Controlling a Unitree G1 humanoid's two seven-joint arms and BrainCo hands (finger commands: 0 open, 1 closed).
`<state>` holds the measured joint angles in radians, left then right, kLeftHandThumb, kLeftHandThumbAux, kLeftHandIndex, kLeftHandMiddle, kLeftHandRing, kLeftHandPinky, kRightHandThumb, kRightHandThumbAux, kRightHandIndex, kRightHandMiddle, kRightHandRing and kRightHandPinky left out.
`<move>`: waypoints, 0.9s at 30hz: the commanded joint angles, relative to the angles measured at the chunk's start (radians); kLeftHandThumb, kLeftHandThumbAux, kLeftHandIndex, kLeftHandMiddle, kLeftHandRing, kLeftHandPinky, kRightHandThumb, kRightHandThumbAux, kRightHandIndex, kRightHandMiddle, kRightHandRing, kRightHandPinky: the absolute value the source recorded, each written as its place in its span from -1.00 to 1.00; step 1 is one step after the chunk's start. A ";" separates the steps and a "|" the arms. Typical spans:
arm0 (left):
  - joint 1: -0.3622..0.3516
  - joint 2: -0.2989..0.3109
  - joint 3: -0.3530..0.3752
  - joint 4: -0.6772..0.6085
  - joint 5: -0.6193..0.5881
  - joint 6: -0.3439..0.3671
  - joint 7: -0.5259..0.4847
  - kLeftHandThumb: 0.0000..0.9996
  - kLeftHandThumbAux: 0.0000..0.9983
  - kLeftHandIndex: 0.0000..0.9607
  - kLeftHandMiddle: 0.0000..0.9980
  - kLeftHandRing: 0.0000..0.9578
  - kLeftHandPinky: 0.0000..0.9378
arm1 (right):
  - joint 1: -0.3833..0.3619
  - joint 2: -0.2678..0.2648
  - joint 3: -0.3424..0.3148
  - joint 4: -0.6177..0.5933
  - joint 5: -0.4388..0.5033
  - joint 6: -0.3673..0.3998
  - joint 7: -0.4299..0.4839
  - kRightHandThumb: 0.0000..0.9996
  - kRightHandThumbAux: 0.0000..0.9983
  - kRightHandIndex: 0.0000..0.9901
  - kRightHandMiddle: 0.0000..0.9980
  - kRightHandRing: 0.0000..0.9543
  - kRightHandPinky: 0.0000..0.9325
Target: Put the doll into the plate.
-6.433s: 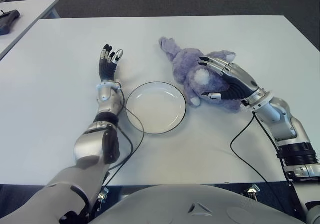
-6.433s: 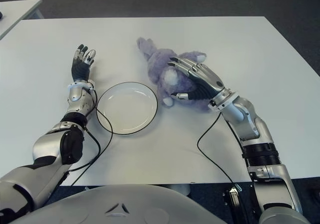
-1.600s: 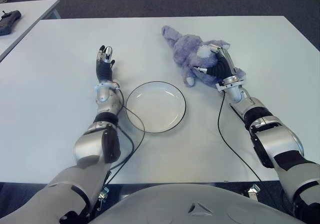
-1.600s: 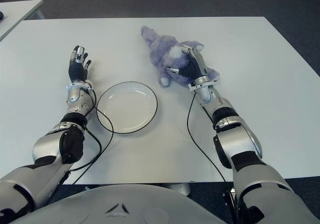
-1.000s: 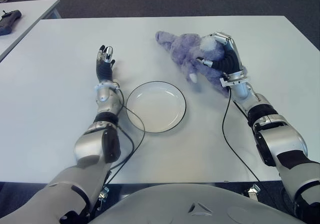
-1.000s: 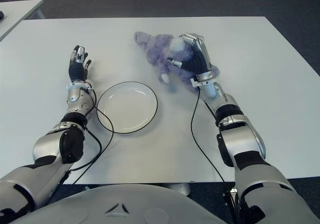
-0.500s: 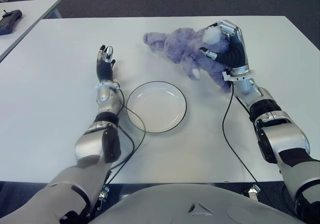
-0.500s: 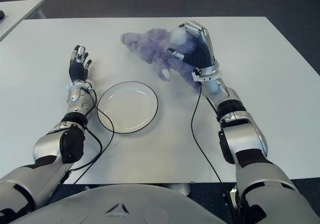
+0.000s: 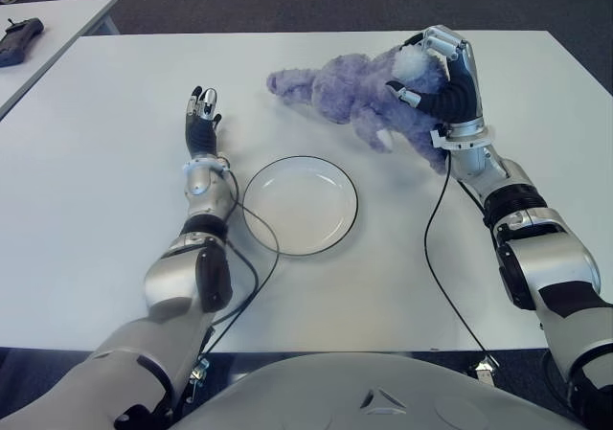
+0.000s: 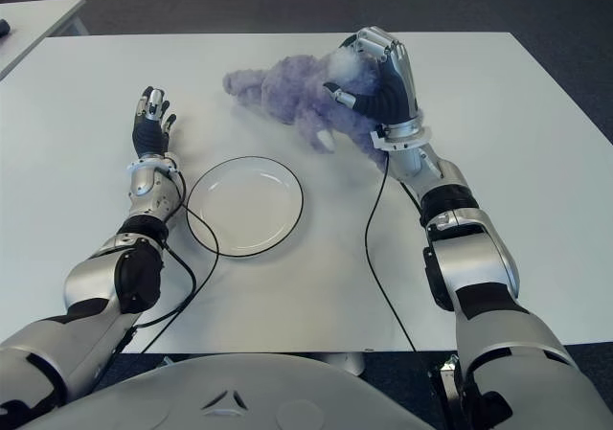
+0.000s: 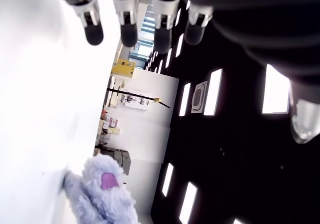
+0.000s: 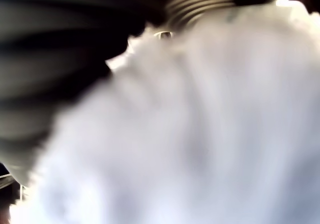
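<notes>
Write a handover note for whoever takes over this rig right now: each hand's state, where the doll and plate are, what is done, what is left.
Right hand: shut on the purple doll, gripping its right-hand end beyond and right of the plate; whether the doll's far end touches the table I cannot tell.
Left hand: open, holding nothing, left of the plate.
Plate: on the table between the arms, nothing in it.
Done: doll grasped.
Left: carry the doll over the plate, set it in, release.

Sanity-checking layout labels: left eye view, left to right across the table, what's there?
left hand → plate → doll → right hand, fingers closed on the doll.
</notes>
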<state>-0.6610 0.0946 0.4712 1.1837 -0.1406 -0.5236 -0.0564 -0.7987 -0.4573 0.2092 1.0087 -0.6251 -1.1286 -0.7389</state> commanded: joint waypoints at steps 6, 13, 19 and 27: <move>0.224 -0.089 0.014 0.145 -0.023 0.068 0.023 -1.00 -0.15 -0.95 -0.79 -0.86 -0.97 | -0.036 -0.020 -0.022 -0.051 -0.046 0.047 -0.073 -0.28 0.55 0.63 0.81 0.87 0.91; 0.224 -0.088 0.013 0.147 -0.024 0.074 0.021 -1.00 -0.15 -0.96 -0.78 -0.86 -0.99 | -0.024 -0.013 -0.029 -0.112 -0.044 0.049 -0.068 -0.33 0.57 0.60 0.80 0.87 0.89; 0.224 -0.091 0.018 0.146 -0.030 0.069 0.014 -1.00 -0.16 -0.95 -0.78 -0.85 -0.98 | -0.002 0.000 -0.035 -0.173 -0.084 0.070 -0.113 -0.35 0.57 0.59 0.79 0.87 0.89; 0.219 -0.094 0.015 0.146 -0.027 0.073 0.024 -1.00 -0.16 -0.95 -0.78 -0.84 -0.95 | 0.008 0.017 -0.028 -0.230 -0.108 0.077 -0.137 -0.32 0.57 0.58 0.81 0.86 0.90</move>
<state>-0.6616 0.0934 0.4683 1.1837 -0.1405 -0.5236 -0.0563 -0.7983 -0.4630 0.1772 0.8212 -0.7022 -1.0709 -0.8589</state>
